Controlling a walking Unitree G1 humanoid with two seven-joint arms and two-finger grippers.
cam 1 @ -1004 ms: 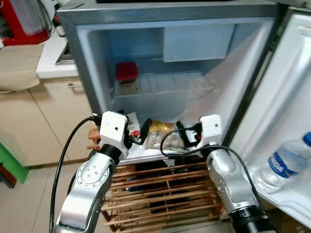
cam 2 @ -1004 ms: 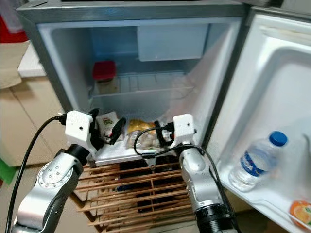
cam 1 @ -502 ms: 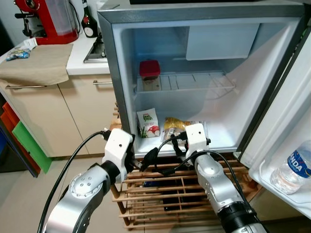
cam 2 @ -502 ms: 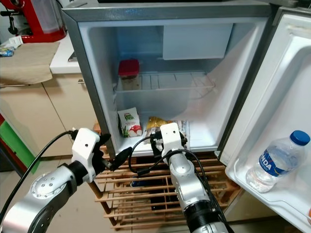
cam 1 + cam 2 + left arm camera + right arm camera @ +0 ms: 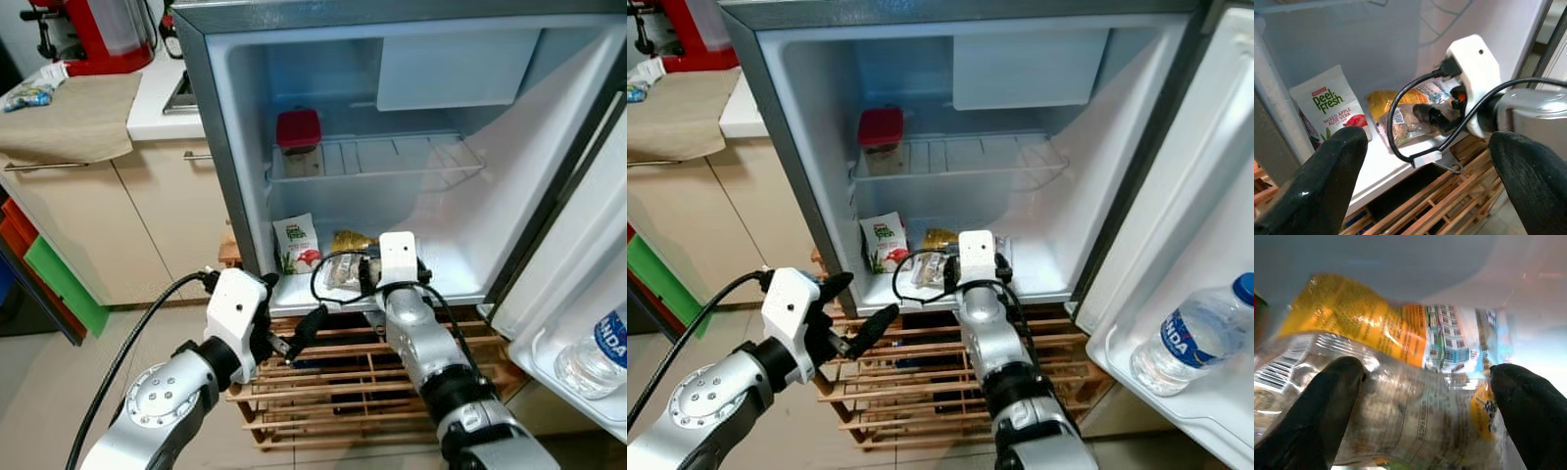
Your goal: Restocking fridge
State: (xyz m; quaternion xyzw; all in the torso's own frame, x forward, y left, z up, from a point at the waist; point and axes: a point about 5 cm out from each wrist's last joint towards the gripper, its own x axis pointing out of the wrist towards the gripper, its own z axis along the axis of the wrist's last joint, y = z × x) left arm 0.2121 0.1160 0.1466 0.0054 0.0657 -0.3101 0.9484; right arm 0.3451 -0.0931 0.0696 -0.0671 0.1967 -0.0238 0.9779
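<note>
A kitchen corner: beige cabinets (image 5: 108, 225) fill the left of the frame, with a cloth (image 5: 73, 117) on the counter at upper left, and an open fridge (image 5: 392, 147) takes the centre. Its door (image 5: 1205, 225) swings out along the right edge, and a water bottle (image 5: 1190, 333) stands in the door shelf at lower right. A wooden rack (image 5: 362, 387) sits under the fridge, low in the centre.

Inside, a red-lidded jar (image 5: 298, 142) stands on the wire shelf (image 5: 392, 157) in the upper middle. On the fridge floor, a white pouch (image 5: 297, 243) stands upright toward the left. Just right of it lies a clear and yellow snack bag (image 5: 1400, 382).

The right gripper (image 5: 1420, 377) is at the fridge floor, mid-frame, its fingers (image 5: 1327, 406) spread wide on either side of the bag; whether they touch it I cannot tell.

The left gripper (image 5: 294, 328) hangs lower left of centre, outside the fridge in front of the rack, fingers (image 5: 1322, 181) set wide apart with nothing between them.
</note>
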